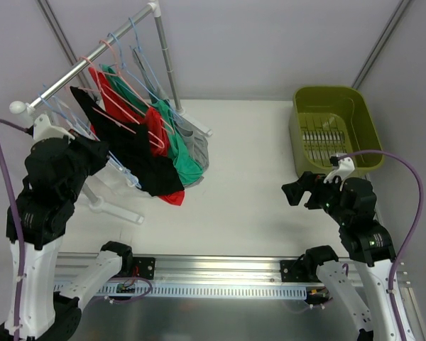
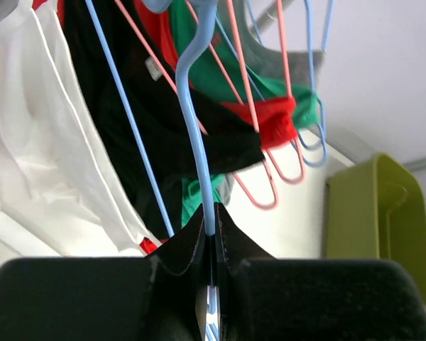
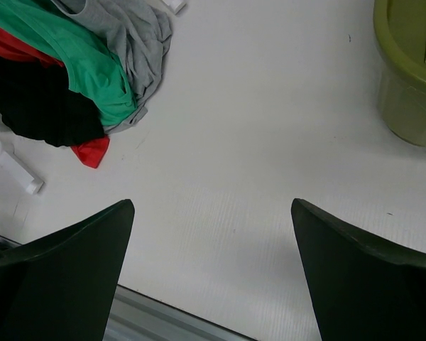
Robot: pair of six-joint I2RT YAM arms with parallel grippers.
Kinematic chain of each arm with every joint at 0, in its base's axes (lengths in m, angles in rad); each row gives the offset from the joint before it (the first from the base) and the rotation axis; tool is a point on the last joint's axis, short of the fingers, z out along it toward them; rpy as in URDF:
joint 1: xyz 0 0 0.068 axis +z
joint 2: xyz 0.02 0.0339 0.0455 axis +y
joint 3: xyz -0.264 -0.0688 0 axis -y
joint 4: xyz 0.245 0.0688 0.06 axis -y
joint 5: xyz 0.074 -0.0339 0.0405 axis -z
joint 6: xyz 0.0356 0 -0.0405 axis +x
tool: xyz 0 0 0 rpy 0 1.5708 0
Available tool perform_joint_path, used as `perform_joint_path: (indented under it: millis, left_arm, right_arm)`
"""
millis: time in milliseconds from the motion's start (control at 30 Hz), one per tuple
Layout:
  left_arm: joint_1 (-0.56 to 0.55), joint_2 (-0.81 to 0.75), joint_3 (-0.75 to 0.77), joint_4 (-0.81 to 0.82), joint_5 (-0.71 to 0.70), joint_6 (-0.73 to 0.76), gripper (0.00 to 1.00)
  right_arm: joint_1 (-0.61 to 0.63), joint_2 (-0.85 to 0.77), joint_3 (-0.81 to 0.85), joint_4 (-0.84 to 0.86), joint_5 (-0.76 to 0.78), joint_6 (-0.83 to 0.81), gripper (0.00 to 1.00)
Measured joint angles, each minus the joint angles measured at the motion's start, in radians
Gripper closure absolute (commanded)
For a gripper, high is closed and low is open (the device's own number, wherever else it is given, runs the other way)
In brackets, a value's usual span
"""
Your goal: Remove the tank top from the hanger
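Note:
Several tank tops hang on a clothes rack [image 1: 92, 60] at the far left: black [image 1: 138, 160], red [image 1: 155, 128], green [image 1: 184, 153] and grey [image 1: 197, 145]. My left gripper [image 2: 213, 231] is shut on the upper, sloping wire of a light blue hanger [image 2: 195, 142], with the jaws pressed flat against it. A white tank top [image 2: 50, 142] hangs just left of that hanger; I cannot tell whether it is on it. From above, the left gripper [image 1: 103, 153] sits at the rack beside the black top. My right gripper [image 3: 211, 204] hovers open over bare table, holding nothing.
Pink hangers [image 2: 270, 163] and more blue ones [image 2: 316, 106] dangle from the rail among the clothes. The rack's white foot [image 1: 117, 211] lies on the table near the left arm. An olive green basket [image 1: 334, 128] stands at the back right, beyond the right gripper [image 1: 295, 192].

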Motion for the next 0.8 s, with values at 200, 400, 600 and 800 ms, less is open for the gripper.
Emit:
perform_joint_path:
  millis: [200,400,600,800]
  left_arm:
    - [0.000,-0.185,-0.109,-0.004,0.170,-0.002,1.00]
    - [0.000,-0.265,-0.180,-0.002,0.437,0.031,1.00]
    - [0.000,-0.317,-0.238,-0.008,0.722,0.077,1.00]
    - [0.000,-0.296,-0.246,-0.006,1.043,0.130,1.00]
  right_arm:
    - [0.000,0.032,0.000,0.021,-0.002,0.009,0.01]
    - [0.000,0.053,0.000,0.076,-0.062,0.016,0.01]
    - [0.000,0.090,0.000,0.148,-0.154,0.035,0.00]
    - [0.005,0.134,-0.037,0.354,-0.383,0.105,0.02]
